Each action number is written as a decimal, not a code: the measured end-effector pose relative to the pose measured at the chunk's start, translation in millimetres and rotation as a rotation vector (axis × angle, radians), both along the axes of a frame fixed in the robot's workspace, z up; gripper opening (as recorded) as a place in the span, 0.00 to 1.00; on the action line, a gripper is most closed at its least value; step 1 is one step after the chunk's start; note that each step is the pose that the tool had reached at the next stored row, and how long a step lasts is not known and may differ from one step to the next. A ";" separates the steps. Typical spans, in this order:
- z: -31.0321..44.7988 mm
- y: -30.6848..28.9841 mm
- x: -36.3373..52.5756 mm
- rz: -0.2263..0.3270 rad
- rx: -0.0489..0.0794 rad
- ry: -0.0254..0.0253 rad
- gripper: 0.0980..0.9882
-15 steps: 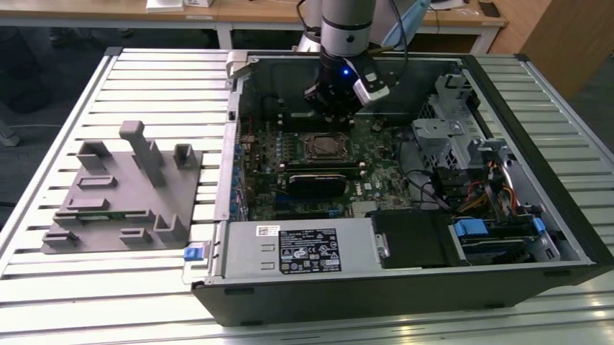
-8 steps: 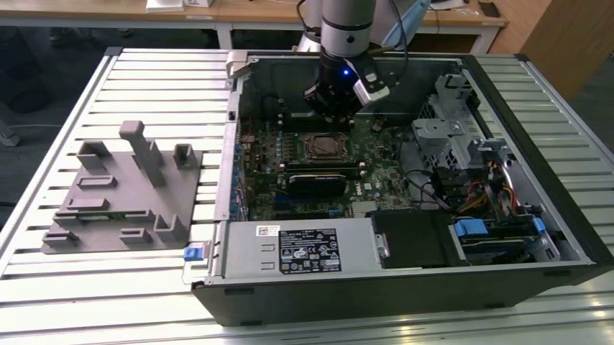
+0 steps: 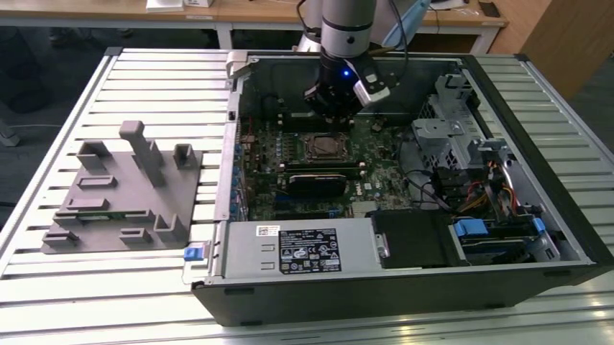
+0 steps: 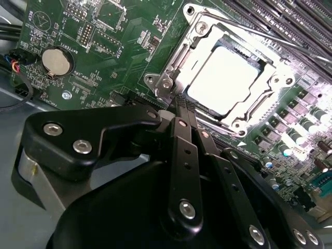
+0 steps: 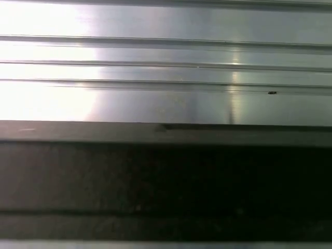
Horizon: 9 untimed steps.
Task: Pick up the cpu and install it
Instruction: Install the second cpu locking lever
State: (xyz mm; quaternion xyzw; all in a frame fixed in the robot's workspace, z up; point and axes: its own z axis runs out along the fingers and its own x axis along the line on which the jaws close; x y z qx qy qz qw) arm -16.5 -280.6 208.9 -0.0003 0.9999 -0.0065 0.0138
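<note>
A slatted aluminium table [image 3: 144, 79] carries everything. Toward the exterior view's left, a grey moulded fixture tray [image 3: 125, 194] with upright posts lies flat on the slats. Beside it, toward the exterior view's right, an open black computer case [image 3: 403, 291] rests on its side.

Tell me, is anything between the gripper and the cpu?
Nothing visible is. In the second wrist view the cpu lies bare inside the open socket frame on the motherboard, and the gripper is beside that frame, with no cable or part across the gap.
</note>
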 end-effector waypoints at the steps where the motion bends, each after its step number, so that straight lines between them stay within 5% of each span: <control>1: 0.0 -0.6 0.0 0.000 0.000 0.0000 0.01; 9: -0.2 -5.3 0.2 0.000 0.000 0.0000 0.01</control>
